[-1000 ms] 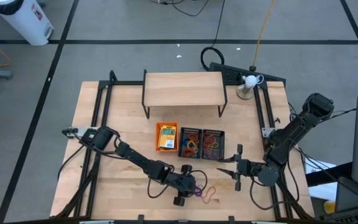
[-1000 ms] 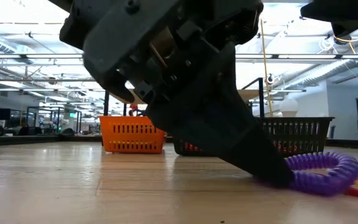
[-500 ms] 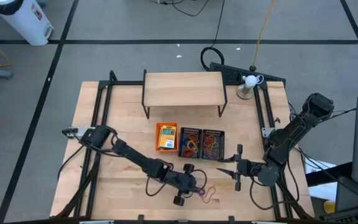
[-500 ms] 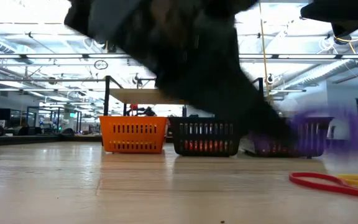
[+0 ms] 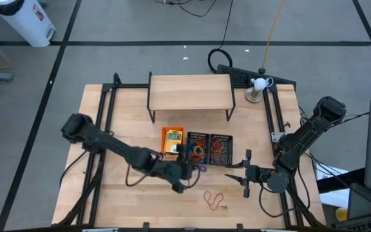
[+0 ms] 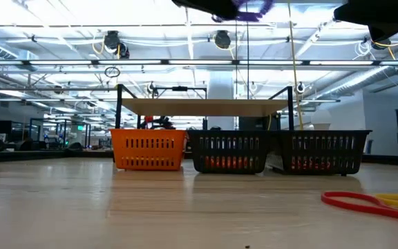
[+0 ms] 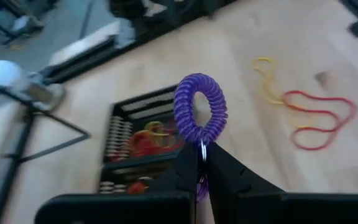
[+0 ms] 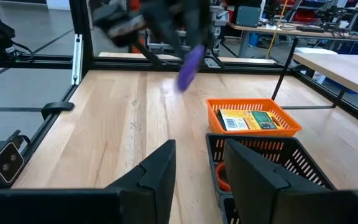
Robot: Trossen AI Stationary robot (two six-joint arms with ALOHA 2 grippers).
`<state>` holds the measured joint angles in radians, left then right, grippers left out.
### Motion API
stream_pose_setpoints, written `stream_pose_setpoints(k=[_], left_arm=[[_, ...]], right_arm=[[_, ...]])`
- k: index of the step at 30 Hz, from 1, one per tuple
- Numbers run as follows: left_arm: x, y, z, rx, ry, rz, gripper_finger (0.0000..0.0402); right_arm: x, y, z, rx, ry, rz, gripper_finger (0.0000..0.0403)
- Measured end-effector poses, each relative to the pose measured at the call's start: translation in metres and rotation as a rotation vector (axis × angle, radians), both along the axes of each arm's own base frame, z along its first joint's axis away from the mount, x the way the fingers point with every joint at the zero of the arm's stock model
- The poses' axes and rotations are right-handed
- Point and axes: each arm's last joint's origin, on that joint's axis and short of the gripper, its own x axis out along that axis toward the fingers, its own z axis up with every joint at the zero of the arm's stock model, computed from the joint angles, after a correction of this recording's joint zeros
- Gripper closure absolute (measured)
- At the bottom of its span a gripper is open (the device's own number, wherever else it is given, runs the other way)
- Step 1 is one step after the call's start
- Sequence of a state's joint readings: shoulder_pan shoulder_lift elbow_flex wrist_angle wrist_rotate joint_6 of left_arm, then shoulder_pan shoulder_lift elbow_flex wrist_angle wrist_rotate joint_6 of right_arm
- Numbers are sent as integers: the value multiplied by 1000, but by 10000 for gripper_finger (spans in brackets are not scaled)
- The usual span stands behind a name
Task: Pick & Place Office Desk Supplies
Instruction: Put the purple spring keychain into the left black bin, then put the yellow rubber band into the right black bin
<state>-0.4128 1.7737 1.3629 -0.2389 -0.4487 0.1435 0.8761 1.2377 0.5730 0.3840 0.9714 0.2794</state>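
Left wrist view gives you the closest look: the left claw (image 7: 201, 163) is pinched fully closed on the lower edge of the purple coil band (image 7: 199, 116), which stands up from the fingertips and is clear of the bench (image 7: 291, 56). Just beyond it sits the nearer black mesh tray (image 7: 143, 134), already holding a tangle of red and orange bands. That looks like the right destination, so carry the coil until the loop hangs squarely over the tray's middle, not its rim, then lower before you let go; a springy coil dropped from height is likely to bounce out.

On the high view the left claw (image 5: 187, 169) is at about 6 o'clock of that tray (image 5: 196, 147), almost touching its near edge. Keep clear of the orange tray (image 5: 172, 141) at 9 o'clock of it, which holds a crayon box (image 5: 172, 142).

The loose red and yellow bands (image 5: 215, 198) lie on the bench at 5 o'clock of the left claw; leave them for later.

The right claw (image 5: 245, 174) waits at 3 o'clock, partly open and holding nothing. The second black mesh tray (image 5: 221, 147) sits right beside the first, and the wooden riser (image 5: 189, 91) stands farthest back.
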Motion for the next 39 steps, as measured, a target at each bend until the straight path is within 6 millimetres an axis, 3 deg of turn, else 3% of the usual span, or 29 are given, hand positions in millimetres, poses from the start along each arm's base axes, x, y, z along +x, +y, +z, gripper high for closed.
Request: stream_pose_setpoints(k=[5,13,19,25,39], left_arm=[[-7,24,16,31,25,55,392],[1,80,9,51,125,169,392],[6,108,6,-81,168,149,372],[6,115,5,-204,180,149,323],[4,100,5,-234,195,86,315]], right_arm=[[0,0,0,1,-1,0,277],[0,0,0,4,0,0,277],[0,0,0,4,0,0,277],[0,0,0,4,0,0,277],[0,0,-1,-36,8,12,277]])
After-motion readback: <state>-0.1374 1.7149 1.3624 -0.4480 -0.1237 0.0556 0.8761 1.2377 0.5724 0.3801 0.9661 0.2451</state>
